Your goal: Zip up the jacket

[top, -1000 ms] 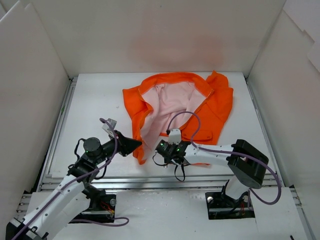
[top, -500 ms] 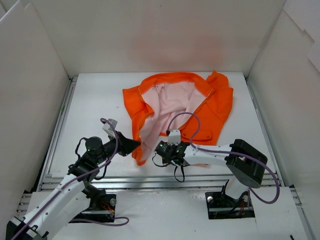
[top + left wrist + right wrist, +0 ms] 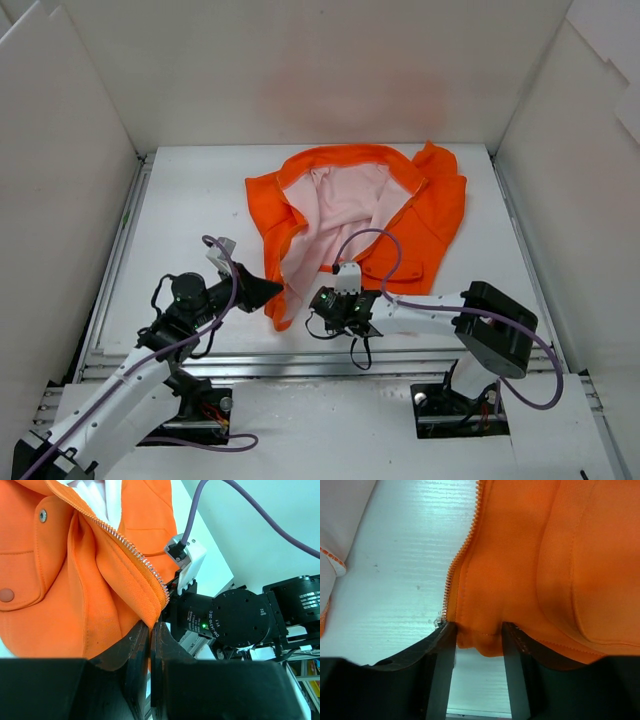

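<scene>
The orange jacket (image 3: 425,225) lies open on the table with its pale pink lining (image 3: 335,205) showing. My left gripper (image 3: 272,291) is shut on the bottom corner of the jacket's left front panel (image 3: 120,580), right below the end of the zipper teeth (image 3: 131,545). My right gripper (image 3: 322,300) is just to its right. Its jaws stand open around the bottom hem of the other front panel (image 3: 520,555), with a fold of orange fabric (image 3: 479,639) between them. That panel's zipper teeth (image 3: 457,565) end at the left finger (image 3: 437,645), beside a small metal piece (image 3: 439,622).
White walls enclose the table (image 3: 190,210) on the left, back and right. A metal rail (image 3: 300,365) runs along the near edge. The right arm's purple cable (image 3: 372,235) loops over the jacket. The right wrist's body (image 3: 235,625) sits close in front of my left gripper.
My right gripper has slid a little nearer. The left gripper stays shut on the hem corner and has barely moved.
</scene>
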`<state>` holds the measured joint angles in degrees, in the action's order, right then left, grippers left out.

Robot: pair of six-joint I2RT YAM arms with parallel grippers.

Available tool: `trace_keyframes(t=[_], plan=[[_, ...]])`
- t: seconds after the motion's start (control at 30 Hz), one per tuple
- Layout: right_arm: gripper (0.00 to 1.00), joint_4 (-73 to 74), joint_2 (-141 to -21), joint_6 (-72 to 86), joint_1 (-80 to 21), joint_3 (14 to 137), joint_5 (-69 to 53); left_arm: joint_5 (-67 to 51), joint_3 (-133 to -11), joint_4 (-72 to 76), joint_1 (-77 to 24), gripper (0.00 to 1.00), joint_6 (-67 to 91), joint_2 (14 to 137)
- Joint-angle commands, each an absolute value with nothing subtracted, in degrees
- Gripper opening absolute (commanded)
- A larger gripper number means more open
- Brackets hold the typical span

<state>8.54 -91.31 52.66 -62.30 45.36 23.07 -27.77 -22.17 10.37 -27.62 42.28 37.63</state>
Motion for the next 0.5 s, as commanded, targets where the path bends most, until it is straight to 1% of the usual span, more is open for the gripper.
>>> trace_keyframes(t=[0.0, 0.03, 0.1, 0.13, 0.17, 0.2, 0.27, 0.47], plan=[[0.40, 7.7, -92.8, 55.7, -62.4, 41.7, 22.2, -29.8, -25.2, 16.2, -27.2, 0.00, 43.5, 37.6], [0.32, 7.4, -92.7, 56.2, -62.6, 40.8, 22.1, -30.5, -25.2, 16.4, -27.2, 0.00, 43.8, 37.6], [0.25, 6.4, -92.4, 56.6, -62.6, 39.9, 22.1, -31.2, -25.0, 17.0, -27.2, 0.00, 44.4, 37.8], [0.18, 6.1, -91.6, 56.9, -62.7, 38.9, 22.3, -32.0, -24.9, 17.6, -27.2, 0.00, 44.8, 37.9], [0.15, 5.7, -91.1, 57.1, -62.5, 38.6, 22.7, -32.4, -24.7, 17.8, -27.2, 0.00, 45.2, 38.2], [0.10, 5.1, -90.4, 57.3, -62.6, 38.1, 23.0, -32.8, -24.5, 18.5, -27.2, 0.00, 45.3, 38.3], [0.07, 4.9, -88.4, 57.6, -62.5, 37.1, 24.2, -33.4, -24.0, 19.0, -27.2, 0.00, 46.0, 38.6], [0.04, 2.5, -82.8, 56.4, -62.7, 34.5, 25.7, -34.1, -23.5, 18.9, -27.2, 0.00, 46.2, 39.4]])
